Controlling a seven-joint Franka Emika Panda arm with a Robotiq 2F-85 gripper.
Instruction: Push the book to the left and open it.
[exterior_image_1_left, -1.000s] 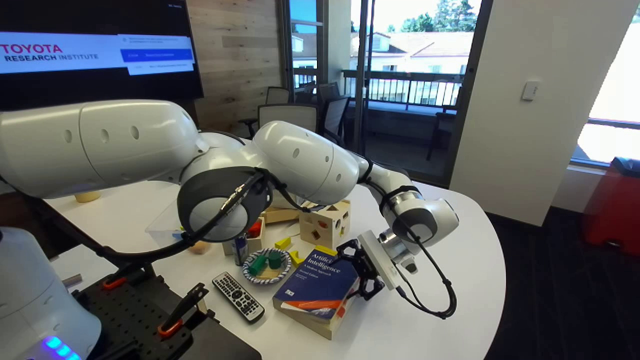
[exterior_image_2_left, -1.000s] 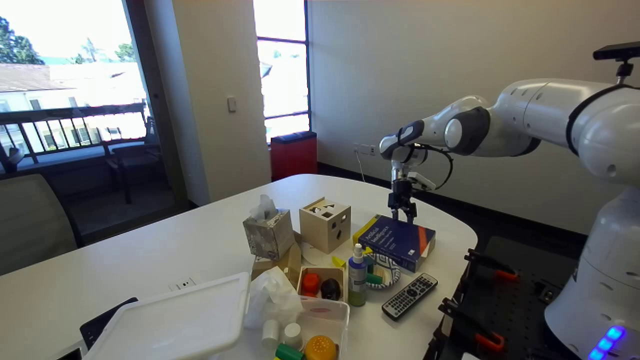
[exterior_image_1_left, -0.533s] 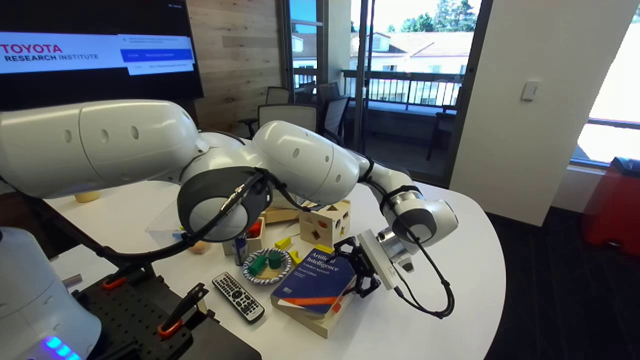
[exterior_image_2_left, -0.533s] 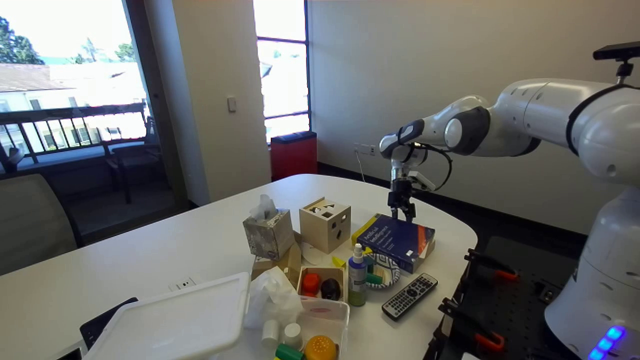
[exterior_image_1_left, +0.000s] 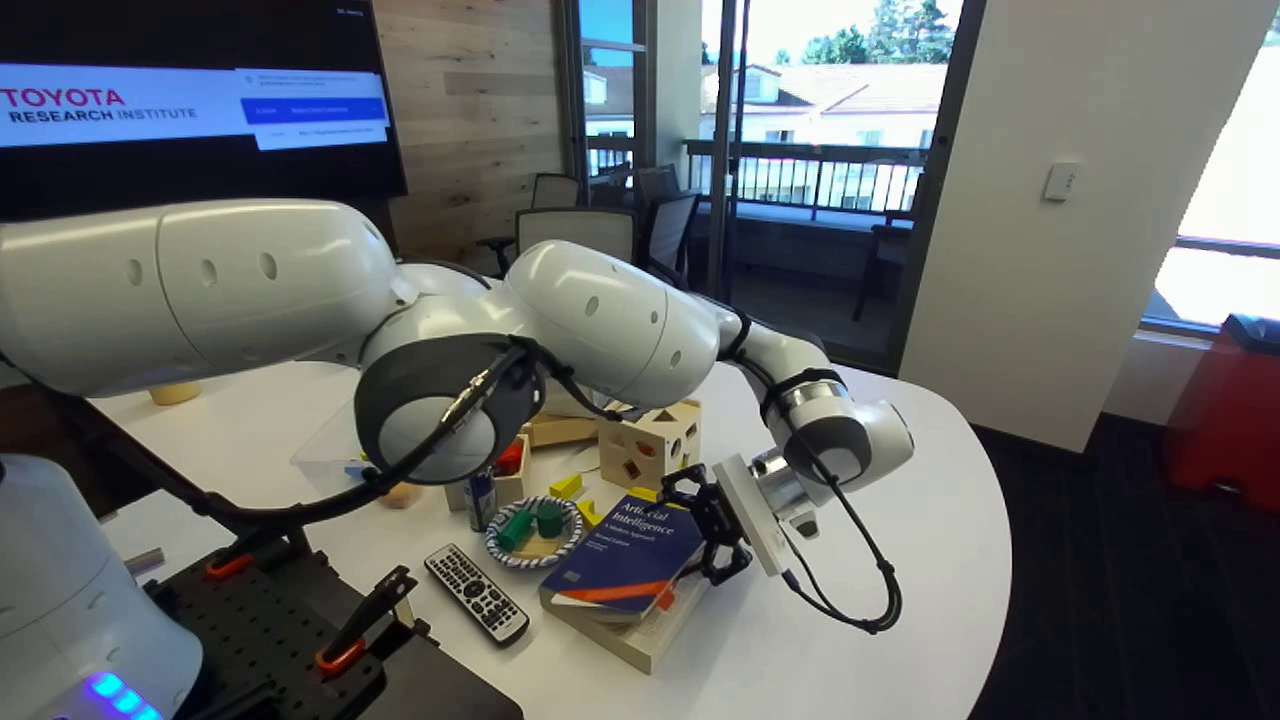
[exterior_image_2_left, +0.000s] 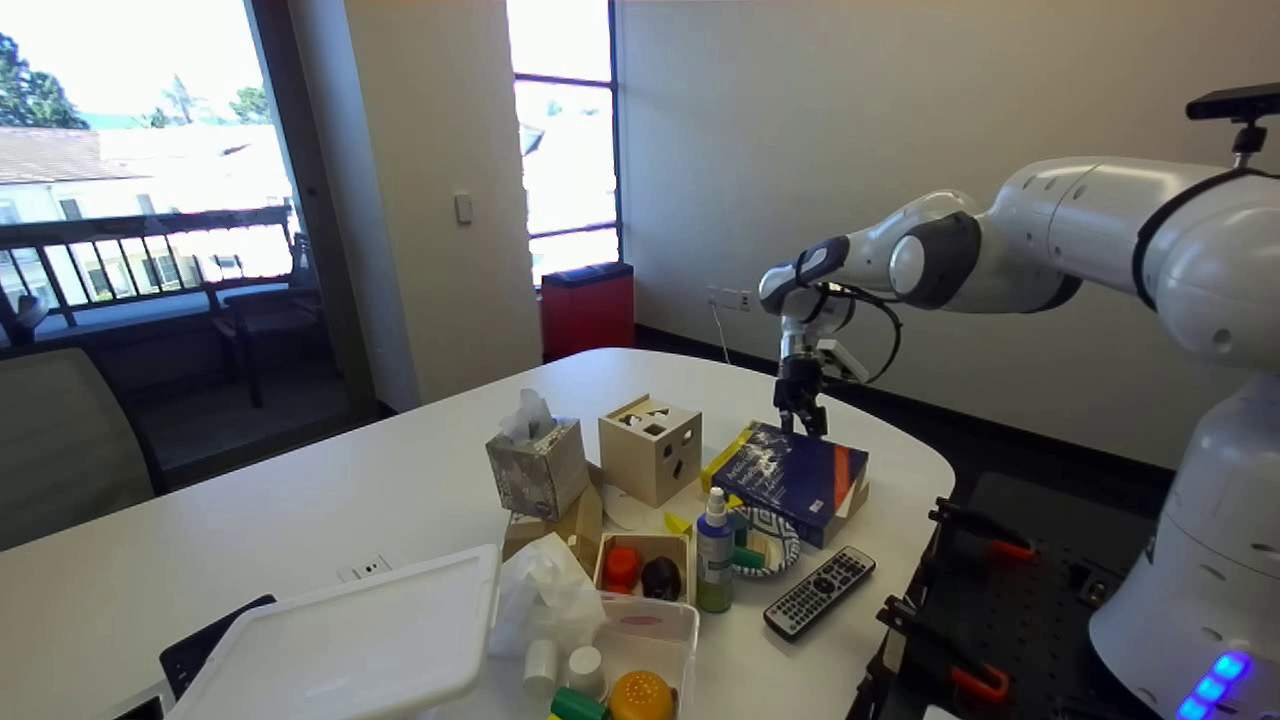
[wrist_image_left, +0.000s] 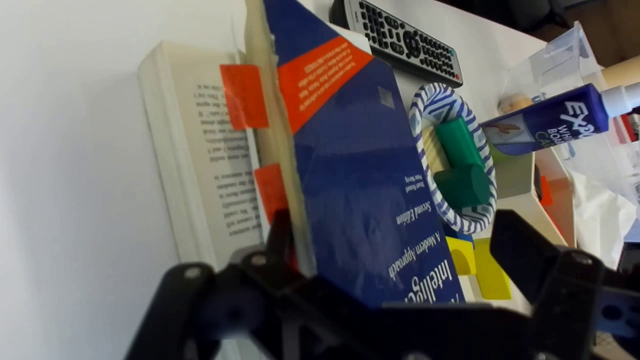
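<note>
The screen (exterior_image_1_left: 190, 175) reads "TOYOTA RESEARCH INSTITUTE", the book (exterior_image_1_left: 622, 560) "Artificial" (partly covered) "Intelligence", "A Modern Approach", "Second Edition", "Stuart Russell" and "Peter Norvig", and the bottle (wrist_image_left: 552, 120) partial "EXP" and "WHI"; label on the remote (wrist_image_left: 400, 42) too small to read.

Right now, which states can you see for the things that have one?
Book: partly open, printed page showing
Gripper: open, jaws apart
Remote: lying buttons up
Spray bottle: upright
Patterned bowl: holding green blocks
Tissue box: tissue sticking out
Screen: lit
</note>
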